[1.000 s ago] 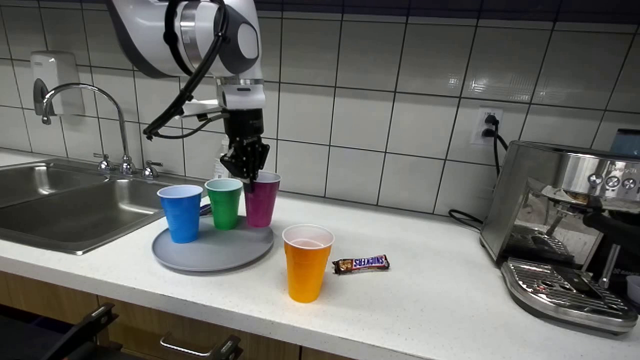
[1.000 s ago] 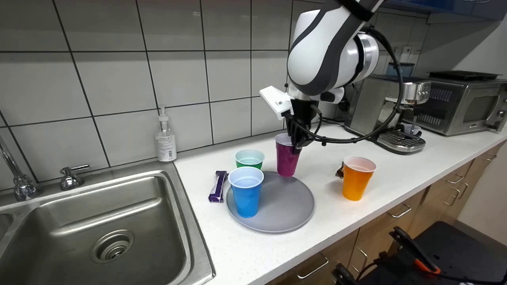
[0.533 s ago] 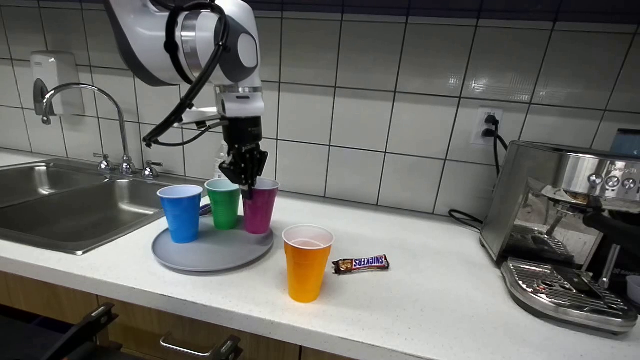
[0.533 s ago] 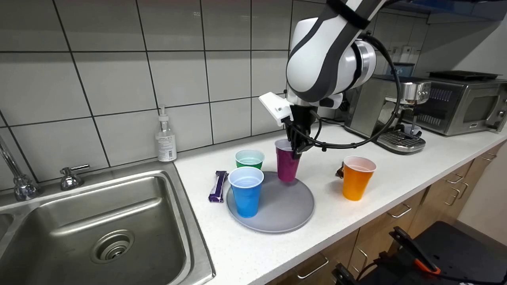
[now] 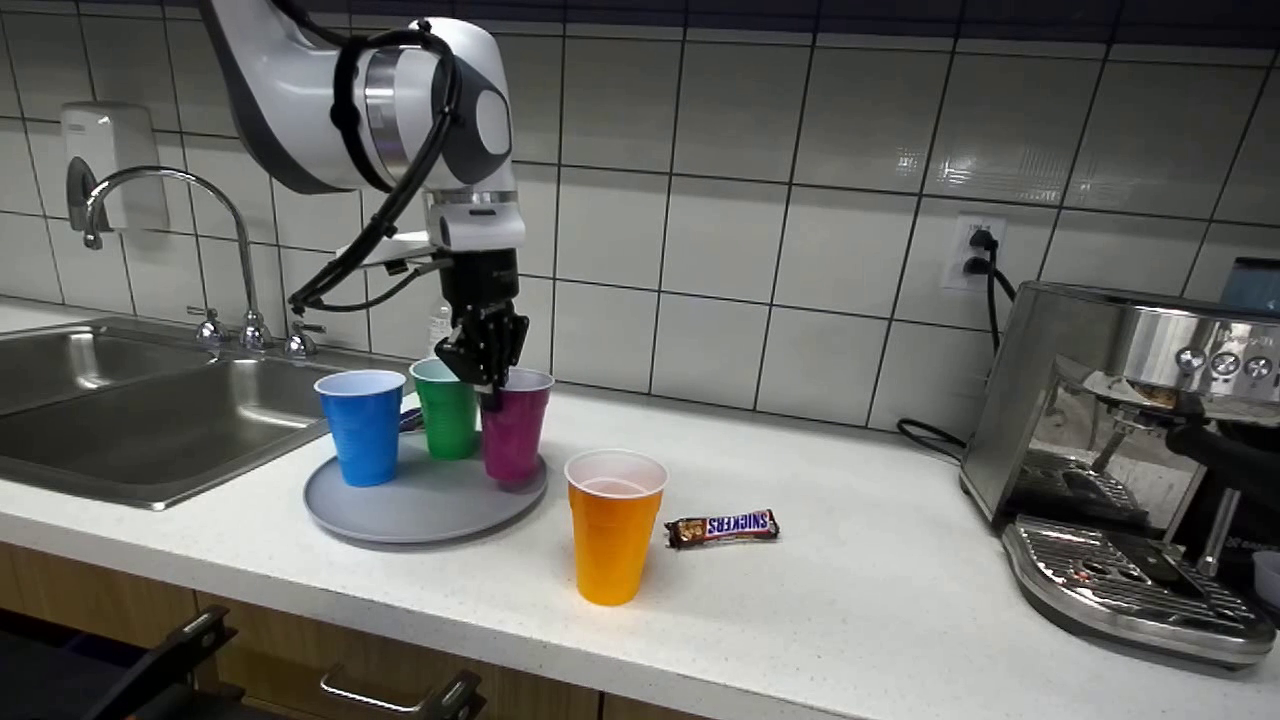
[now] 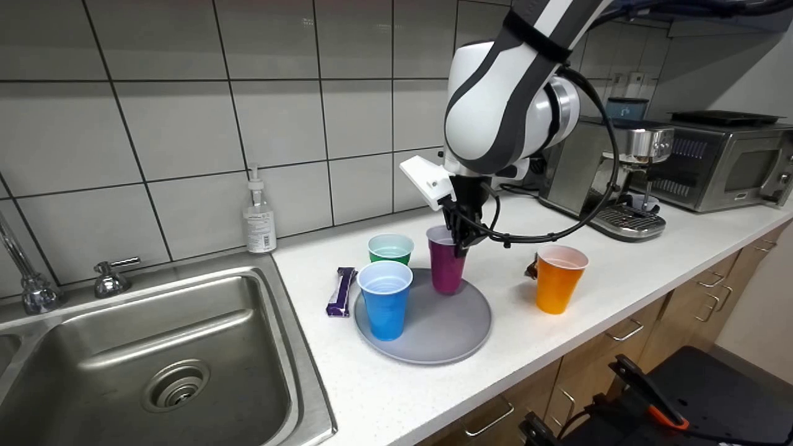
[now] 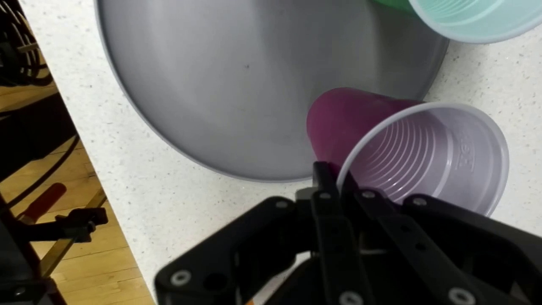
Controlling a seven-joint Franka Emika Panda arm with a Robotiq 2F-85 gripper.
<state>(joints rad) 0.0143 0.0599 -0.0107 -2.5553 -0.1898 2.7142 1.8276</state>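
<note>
My gripper (image 7: 334,173) is shut on the rim of a purple cup (image 7: 345,120), one finger inside it and one outside. In both exterior views the purple cup (image 5: 517,440) is upright or nearly so, over the part of a grey plate (image 6: 433,347) nearest the wall. Whether its base touches the plate cannot be told. A green cup (image 5: 447,420) and a blue cup (image 6: 387,306) stand on the plate, the green one close beside the purple one. Apart from the plate stands an orange cup (image 5: 615,540), with a Snickers bar (image 5: 725,528) lying by it.
A purple-wrapped bar (image 6: 341,292) lies between the plate and the sink (image 6: 291,347). Against the tiled wall stands a soap bottle (image 6: 259,223). Farther along the counter are a coffee machine (image 5: 1130,450) and a microwave (image 6: 725,161).
My gripper has come down with the purple cup, which now sits lower over the plate. The other cups and the bars have stayed put.
</note>
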